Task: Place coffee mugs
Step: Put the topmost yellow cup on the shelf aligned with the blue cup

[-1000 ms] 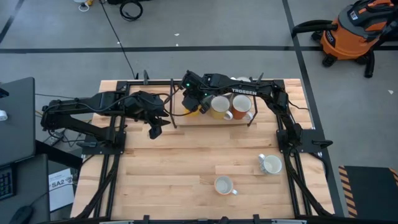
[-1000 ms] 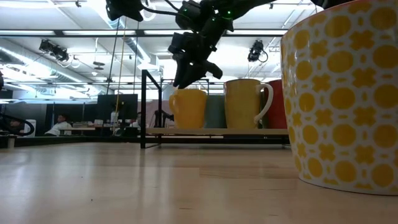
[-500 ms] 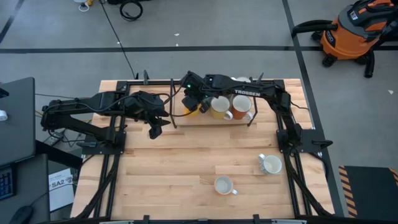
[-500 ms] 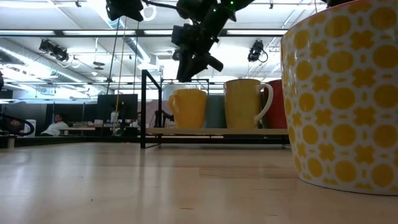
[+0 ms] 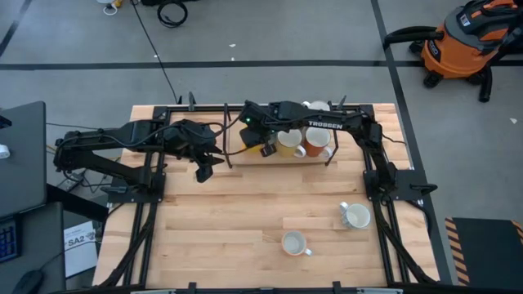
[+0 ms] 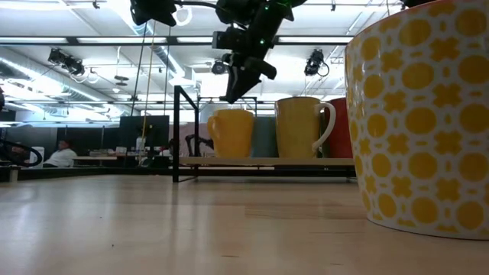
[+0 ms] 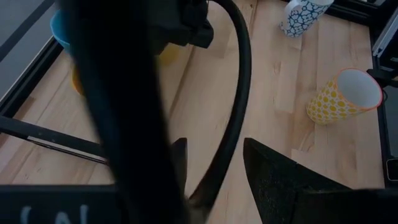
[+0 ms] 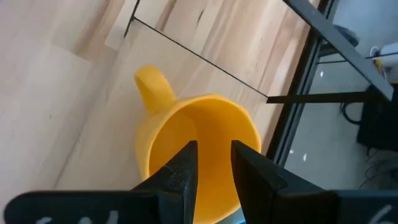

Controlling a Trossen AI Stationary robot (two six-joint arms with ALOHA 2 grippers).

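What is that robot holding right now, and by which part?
Nothing. The right tool hangs empty above the yellow mug on the rack, fingers slightly apart, clear of its rim. The left tool waits empty over the table.

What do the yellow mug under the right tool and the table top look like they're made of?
Yellow mug: likely glazed ceramic, with a smooth even surface, a thick rounded rim and a moulded handle; plastic can't be ruled out. Table top: light wood planks with visible grain and seams, matte finish. The right tool hovers above the mug.
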